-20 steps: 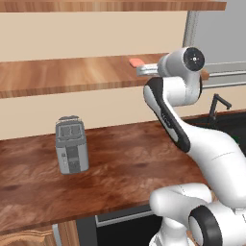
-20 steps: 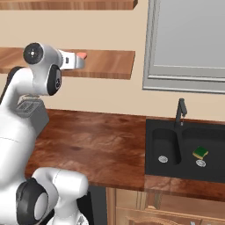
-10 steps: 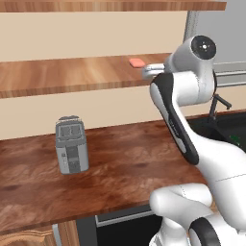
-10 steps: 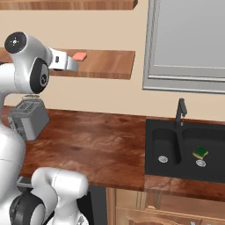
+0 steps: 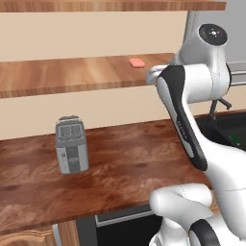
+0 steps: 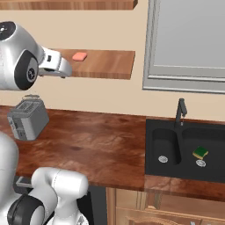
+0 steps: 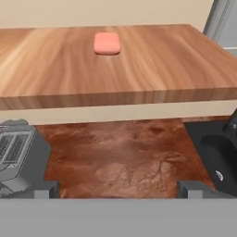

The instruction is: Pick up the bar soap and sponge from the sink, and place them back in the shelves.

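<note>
The salmon-pink bar soap (image 7: 107, 43) lies flat on the brown wooden shelf (image 7: 152, 69). The fingers (image 7: 116, 189) stand wide apart, empty. The yellow-and-green sponge (image 6: 200, 153) sits in the black sink (image 6: 171, 169).

Your arm is glossy white throughout, built from rounded, tube-like segments that swell into bulbous housings at each joint. A long dark grey, almost black panel runs along the forearm link, with faint small lettering on it that is too fine to read. The uppermost joint ends in a round dark cap with a small lighter mark near its centre, ringed in grey. Near the base you see another dark ring set into the white shell. The hand section is white and blocky, with small dark recesses on its side. Your gripper (image 7: 118, 189) carries two small dark grey, square-edged fingertips (image 7: 45, 189).
</note>
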